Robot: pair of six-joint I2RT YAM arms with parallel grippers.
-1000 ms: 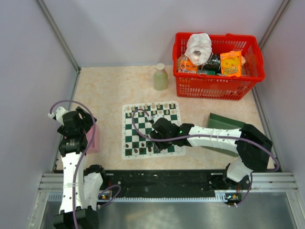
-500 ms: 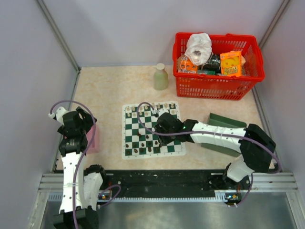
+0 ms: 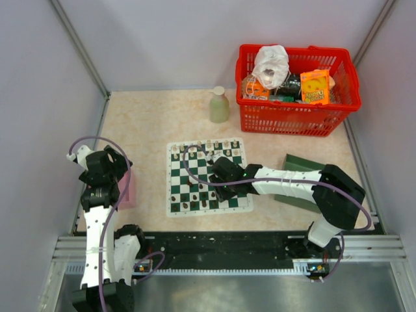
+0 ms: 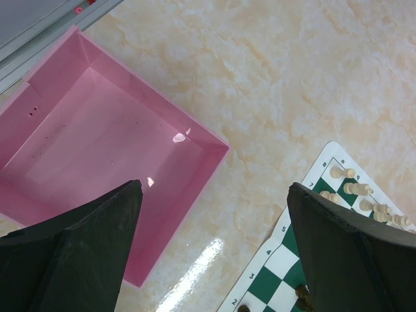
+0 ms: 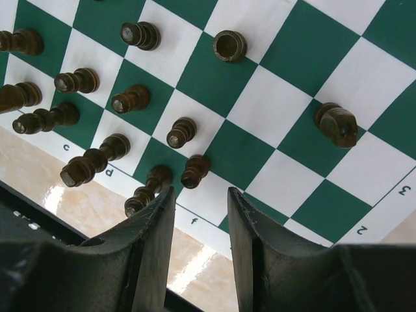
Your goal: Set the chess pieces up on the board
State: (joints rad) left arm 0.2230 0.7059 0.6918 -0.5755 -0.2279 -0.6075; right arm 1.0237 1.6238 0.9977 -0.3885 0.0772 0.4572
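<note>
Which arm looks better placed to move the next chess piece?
Right, probably. The right gripper, open, hangs over the board beside dark pieces; the left gripper hangs at a pink tray's edge, off the board.

You can read file letters on the white border of the board in the right wrist view: c, an upside-down d, and f along the lower-left edge; rank digits 3 and 2 at lower right; the left wrist view gives you 4, 3, 2; the print on the orange packet in the red basket is too small to read.
</note>
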